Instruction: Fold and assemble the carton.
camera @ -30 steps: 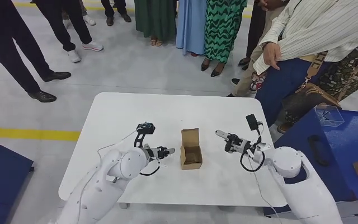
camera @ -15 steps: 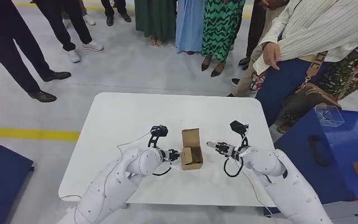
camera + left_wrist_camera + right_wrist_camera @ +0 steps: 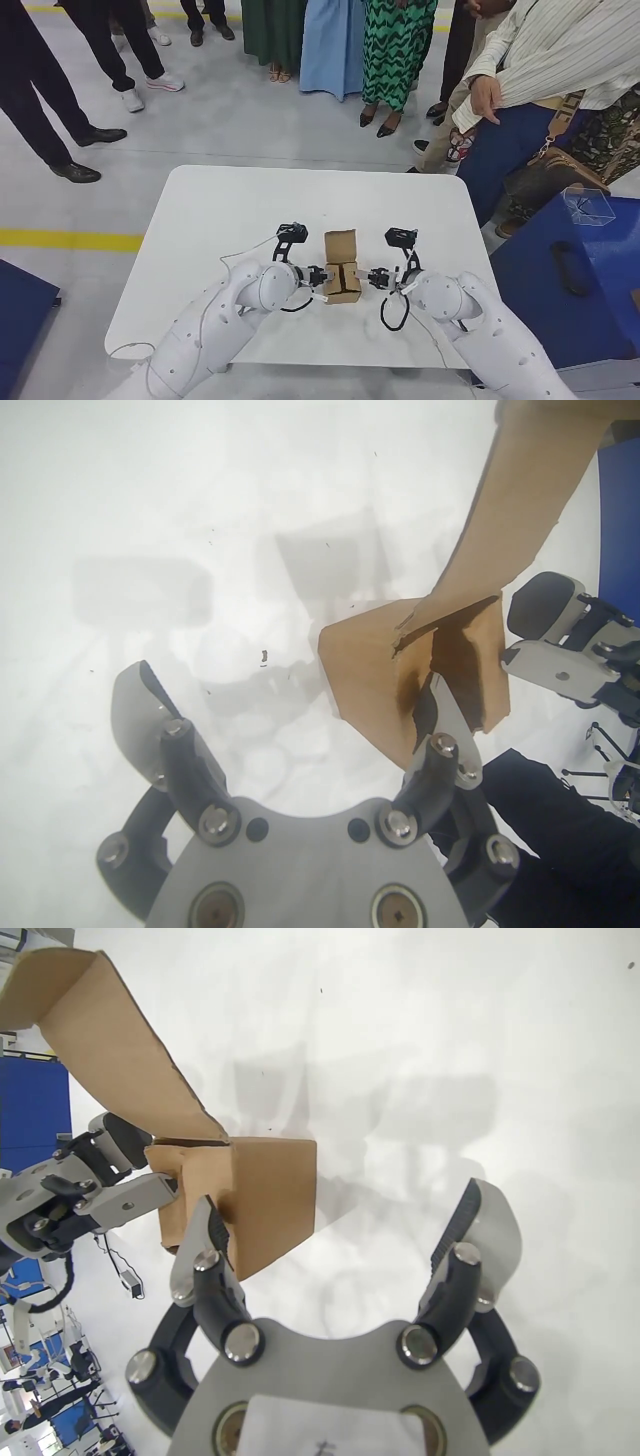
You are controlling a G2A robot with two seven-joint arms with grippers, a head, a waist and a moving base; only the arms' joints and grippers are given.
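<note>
A small brown carton (image 3: 341, 280) stands in the middle of the white table (image 3: 220, 215), its lid flap (image 3: 340, 243) raised at the far side. My left gripper (image 3: 318, 276) is open against one side of it. In the left wrist view one of the fingers (image 3: 442, 710) rests on the carton (image 3: 365, 670) at its inward-folded side flap, while the left gripper (image 3: 290, 710) spans bare table. My right gripper (image 3: 372, 278) is open at the opposite side. One of its fingers (image 3: 207, 1228) touches the carton (image 3: 275, 1193), and the right gripper (image 3: 340, 1228) spans bare table.
Several people stand beyond the table's far edge and at its right corner. A blue cabinet (image 3: 570, 270) sits close to the table's right side. White tabletop lies free to the left of and behind the carton.
Both arms have moved inward from either side until their grippers meet the carton. The carton's side flaps now lean inward.
</note>
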